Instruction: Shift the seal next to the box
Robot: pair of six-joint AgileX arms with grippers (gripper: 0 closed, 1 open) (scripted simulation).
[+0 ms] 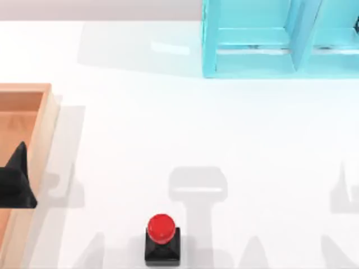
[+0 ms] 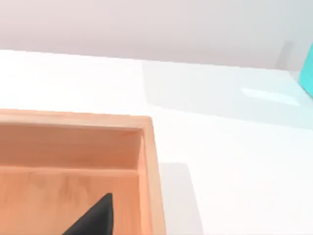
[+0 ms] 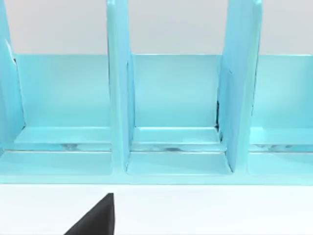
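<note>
Seal point(image 1: 162, 241) stood upright on worktop point(image 1: 224, 129), well right of box point(image 1: 42, 134); left gripper point(image 1: 15, 185) over box was nearer, jaw state indeterminable.

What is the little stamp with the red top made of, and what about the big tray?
The seal: its round red knob looks like glossy plastic, since light glints off it; its square black base looks matte, maybe plastic or rubber. The box looks like wood: pale tan rim, orange-brown inside with faint grain streaks, no shine.
</note>
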